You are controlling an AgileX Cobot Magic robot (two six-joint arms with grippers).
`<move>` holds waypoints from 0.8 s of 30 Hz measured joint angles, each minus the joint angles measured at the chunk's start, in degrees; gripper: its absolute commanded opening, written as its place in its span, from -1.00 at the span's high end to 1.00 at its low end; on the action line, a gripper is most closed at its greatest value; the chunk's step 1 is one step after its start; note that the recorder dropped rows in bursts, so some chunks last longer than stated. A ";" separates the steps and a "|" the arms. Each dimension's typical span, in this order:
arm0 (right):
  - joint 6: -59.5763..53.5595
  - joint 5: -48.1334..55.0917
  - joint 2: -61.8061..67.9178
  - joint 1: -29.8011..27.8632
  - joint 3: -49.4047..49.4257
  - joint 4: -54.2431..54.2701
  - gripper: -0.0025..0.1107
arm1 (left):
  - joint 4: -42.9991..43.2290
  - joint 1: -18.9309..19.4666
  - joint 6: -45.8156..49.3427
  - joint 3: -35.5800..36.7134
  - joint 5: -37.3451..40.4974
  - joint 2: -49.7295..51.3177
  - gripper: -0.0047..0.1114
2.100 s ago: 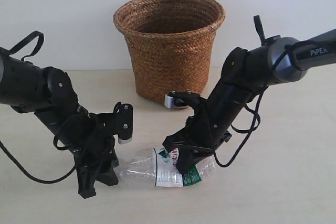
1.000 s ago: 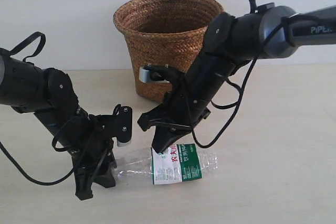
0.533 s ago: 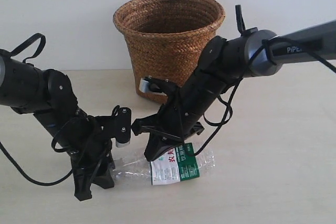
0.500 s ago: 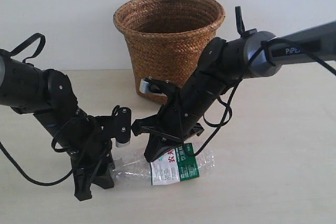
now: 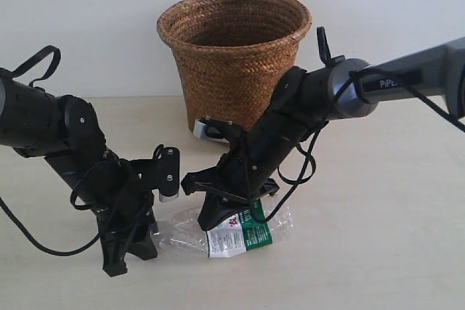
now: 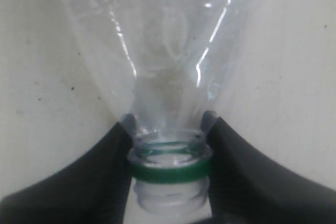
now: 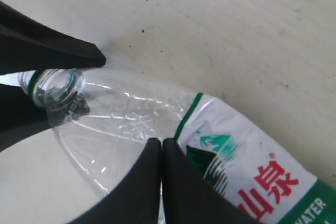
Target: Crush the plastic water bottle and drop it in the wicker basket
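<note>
Left gripper (image 5: 149,237) clamps the neck of the plastic water bottle (image 5: 243,229), which lies flat on the pale table (image 5: 378,252). In the exterior view its long axis runs side to side, neck toward the left arm. Right gripper (image 5: 211,217) bears on its middle, and the wicker basket (image 5: 234,63) stands behind, mouth up. Left wrist view: fingers (image 6: 94,171) pinch the neck under its green ring (image 6: 168,172). Right wrist view: fingers (image 7: 139,182) meet tip to tip, holding nothing — set on the clear shoulder beside the label (image 7: 236,166). Crushing likely falls to the right arm — pressing across that axis.
</note>
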 measured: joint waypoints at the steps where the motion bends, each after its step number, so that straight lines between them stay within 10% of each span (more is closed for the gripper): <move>1: 1.00 -0.11 0.00 0.11 -0.14 -0.94 0.96 | 0.00 0.00 0.00 0.00 0.00 0.00 0.84; 24: 5.63 9.24 -1.17 -1.49 -6.09 -11.28 0.96 | -4.88 -0.37 0.21 0.00 -0.60 0.12 0.84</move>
